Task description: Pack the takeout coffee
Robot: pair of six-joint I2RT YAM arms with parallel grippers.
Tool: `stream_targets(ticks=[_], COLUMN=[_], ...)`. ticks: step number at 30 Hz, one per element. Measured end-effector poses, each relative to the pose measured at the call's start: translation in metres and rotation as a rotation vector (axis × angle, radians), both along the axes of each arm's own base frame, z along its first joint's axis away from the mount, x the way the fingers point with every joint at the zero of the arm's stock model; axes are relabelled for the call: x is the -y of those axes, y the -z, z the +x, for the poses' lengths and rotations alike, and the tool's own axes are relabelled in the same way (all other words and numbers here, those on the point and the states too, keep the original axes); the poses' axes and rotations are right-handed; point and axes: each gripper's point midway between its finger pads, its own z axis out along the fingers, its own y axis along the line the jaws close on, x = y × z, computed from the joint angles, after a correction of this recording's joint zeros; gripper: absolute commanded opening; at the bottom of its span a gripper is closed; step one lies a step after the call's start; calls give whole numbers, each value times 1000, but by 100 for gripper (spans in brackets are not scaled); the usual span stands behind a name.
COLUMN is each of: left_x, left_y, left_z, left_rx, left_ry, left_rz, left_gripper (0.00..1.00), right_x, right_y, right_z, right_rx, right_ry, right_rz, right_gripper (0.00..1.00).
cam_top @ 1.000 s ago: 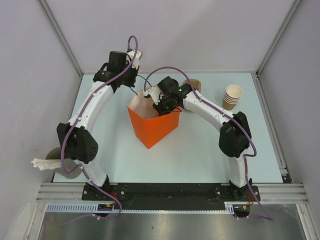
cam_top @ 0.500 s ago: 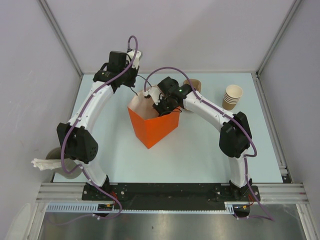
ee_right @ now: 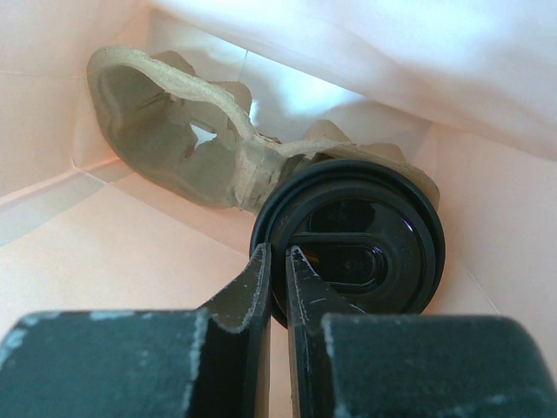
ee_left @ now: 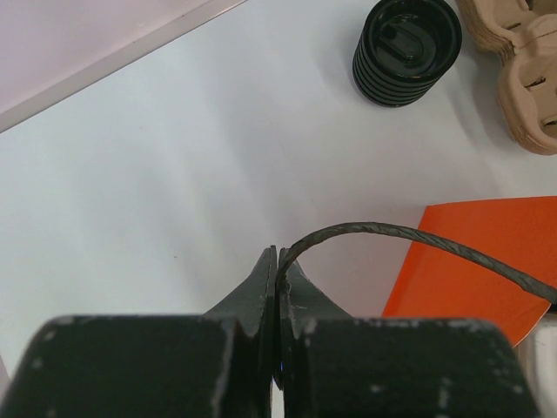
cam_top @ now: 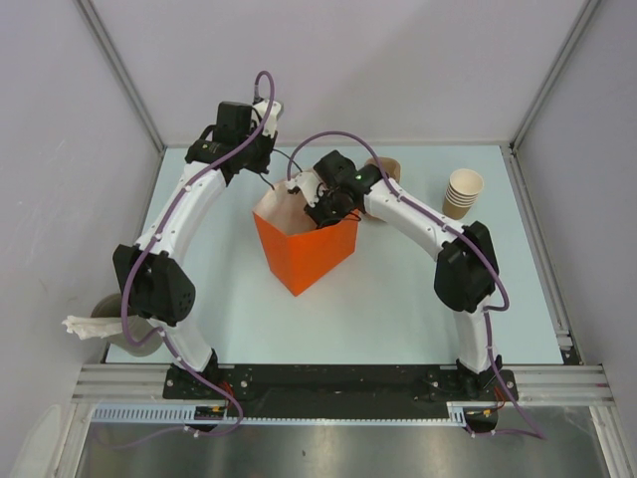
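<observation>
The takeout coffee shows in the right wrist view as its round black lid [ee_right: 374, 228]; the tan cup under it is hidden. It sits in a moulded cardboard carrier [ee_right: 165, 131] inside the orange paper bag [cam_top: 309, 254]. My right gripper [ee_right: 277, 252] is down in the bag [cam_top: 320, 211], shut on the lid's left rim. My left gripper [ee_left: 280, 254] is behind the bag's far left corner [cam_top: 271, 175], shut on the bag's dark twisted cord handle [ee_left: 392, 232].
A stack of tan cups [cam_top: 462, 192] stands at the back right. A stack of black lids [ee_left: 406, 39] and spare cardboard carriers [ee_left: 522, 70] lie behind the bag. A paper roll [cam_top: 109, 324] sits off the table's left edge.
My right arm has stayed still over the bag. The left arm and the bag have not moved.
</observation>
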Motion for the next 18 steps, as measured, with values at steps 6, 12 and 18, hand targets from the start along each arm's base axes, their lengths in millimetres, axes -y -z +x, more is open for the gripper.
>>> stream_targets(ticks=[6,12,18], left_x=[0,0,0], left_y=[0,0,0], left_z=[0,0,0], left_rx=[0,0,0], left_ry=[0,-1,-1], left_rz=[0,0,0], left_gripper=[0,0,0], right_x=[0,-1,-3], right_y=[0,0,1], right_z=[2,3,2], right_rx=[-14,-28,-40], right_ry=[3,2,-7], right_rz=[-10,-25,-39], right_gripper=[0,0,0])
